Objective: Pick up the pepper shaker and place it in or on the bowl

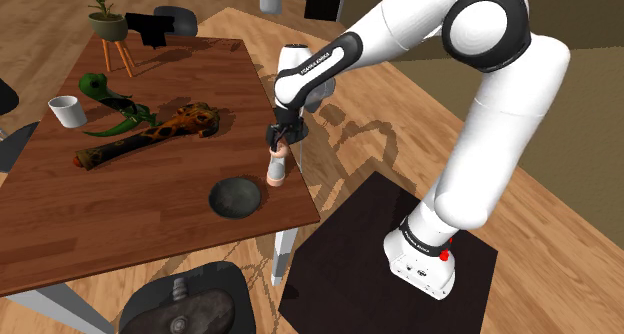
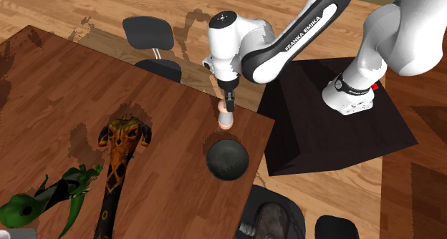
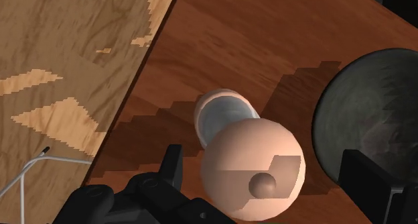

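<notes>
The pepper shaker (image 1: 276, 170) is a pale pink, round-topped piece standing upright near the wooden table's edge closest to the stand. A dark round bowl (image 1: 235, 197) lies on the table a short way beside it. My black gripper (image 1: 283, 142) hangs straight down over the shaker's top. In the wrist view the shaker (image 3: 251, 165) stands between my open fingers (image 3: 175, 168), with a gap on each side, and the bowl (image 3: 365, 108) lies just beyond the other finger. From the second exterior view the gripper (image 2: 227, 106) is above the shaker (image 2: 225, 120), with the bowl (image 2: 228, 159) close by.
A long brown-orange carved figure (image 1: 150, 134) and a green one (image 1: 112, 107) lie mid-table. A white cup (image 1: 66, 110) and a potted plant on a stand (image 1: 110, 27) are further off. The table edge (image 1: 300, 182) runs right beside the shaker. Dark chairs (image 1: 190, 297) stand around.
</notes>
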Tool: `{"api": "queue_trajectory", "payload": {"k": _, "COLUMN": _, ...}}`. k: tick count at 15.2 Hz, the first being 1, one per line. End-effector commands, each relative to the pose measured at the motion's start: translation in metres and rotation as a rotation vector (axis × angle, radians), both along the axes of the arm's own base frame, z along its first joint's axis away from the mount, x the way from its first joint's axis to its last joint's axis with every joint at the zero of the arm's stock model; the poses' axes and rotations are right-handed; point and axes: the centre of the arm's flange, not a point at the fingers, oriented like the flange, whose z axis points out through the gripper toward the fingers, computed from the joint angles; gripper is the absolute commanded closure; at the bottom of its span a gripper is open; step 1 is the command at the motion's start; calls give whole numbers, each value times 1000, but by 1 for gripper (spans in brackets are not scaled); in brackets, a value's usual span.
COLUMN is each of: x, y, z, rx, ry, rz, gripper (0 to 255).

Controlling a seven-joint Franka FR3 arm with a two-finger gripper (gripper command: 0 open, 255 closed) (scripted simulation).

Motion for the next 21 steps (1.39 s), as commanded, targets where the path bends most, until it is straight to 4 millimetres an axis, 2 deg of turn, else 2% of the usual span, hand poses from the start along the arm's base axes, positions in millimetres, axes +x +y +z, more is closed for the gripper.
{"api": "queue_trajectory", "payload": {"k": 1, "x": 0, "y": 2, "z": -11, "rx": 1, "ry": 0, "rz": 0, "gripper": 0}}
{"api": "queue_trajectory", "payload": {"k": 5, "x": -2, "y": 3, "z": -29, "rx": 1, "ry": 0, "rz": 0, "gripper": 0}}
{"api": "queue_trajectory", "payload": {"k": 13, "x": -2, "y": 3, "z": -29, "rx": 1, "ry": 0, "rz": 0, "gripper": 0}}
{"api": "queue_trajectory", "payload": {"k": 14, "x": -2, "y": 3, "z": -29, "rx": 1, "ry": 0, "rz": 0, "gripper": 255}}
{"api": "queue_trajectory", "payload": {"k": 21, "x": -2, "y": 3, "z": -30, "rx": 1, "ry": 0, "rz": 0, "gripper": 255}}
